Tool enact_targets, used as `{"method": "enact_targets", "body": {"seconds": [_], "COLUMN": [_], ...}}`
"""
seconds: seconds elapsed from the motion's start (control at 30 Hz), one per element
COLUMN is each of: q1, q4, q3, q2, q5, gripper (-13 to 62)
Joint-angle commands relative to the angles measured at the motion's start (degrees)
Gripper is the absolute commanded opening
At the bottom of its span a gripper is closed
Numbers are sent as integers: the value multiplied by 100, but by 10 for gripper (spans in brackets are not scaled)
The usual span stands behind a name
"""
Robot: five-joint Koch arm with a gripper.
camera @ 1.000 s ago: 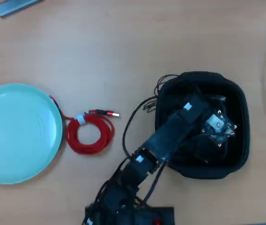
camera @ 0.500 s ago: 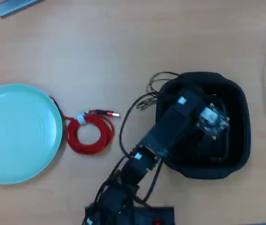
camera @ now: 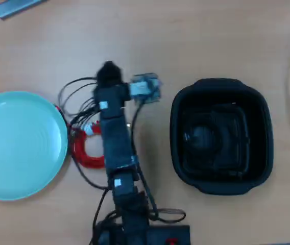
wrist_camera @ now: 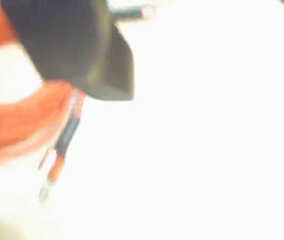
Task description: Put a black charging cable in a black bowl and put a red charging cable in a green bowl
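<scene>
In the overhead view my arm reaches across the red charging cable (camera: 82, 151), hiding the coil's right half, and the gripper (camera: 108, 69) lies beyond it on the bare table. Its jaws lie one over the other, so their state stays hidden. The blurred wrist view shows one dark jaw above the red charging cable (wrist_camera: 17, 125), with a plug end (wrist_camera: 52, 172) trailing below. The pale green bowl (camera: 17, 145) sits just left of the coil. The black bowl (camera: 219, 84) stands at the right. Faint dark loops on its bottom look like the black charging cable (camera: 200, 137).
My arm's own loose black wires (camera: 76, 94) loop out to the left of the wrist, above the coil. A grey adapter (camera: 17, 6) lies at the top left corner. The arm's base (camera: 140, 235) is at the bottom edge.
The arm has swung left out of the black bowl and now lies over the red coil. The bowl's inside is uncovered.
</scene>
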State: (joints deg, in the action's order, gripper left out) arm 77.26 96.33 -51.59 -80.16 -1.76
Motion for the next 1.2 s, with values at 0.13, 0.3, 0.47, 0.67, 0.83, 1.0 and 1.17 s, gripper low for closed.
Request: {"method": "enact_targets", "body": {"seconds": [0.13,0.3,0.47,0.67,0.83,1.0,1.17], "q1": [-1099,-1081,-967,-1248,-1081,-510,-501], "q4": [193,62,237,448,642,624,589], "q3": [-1072,-1670,-2206,-2830,-3876,-4746,-5291], "q2": [-290,-782,-1459,-1503,-1608,-2514,-3041], "q5": [-62,457,1292,1169,-26,-527,-721], "gripper": [503,500,499,495,493,493,492]}}
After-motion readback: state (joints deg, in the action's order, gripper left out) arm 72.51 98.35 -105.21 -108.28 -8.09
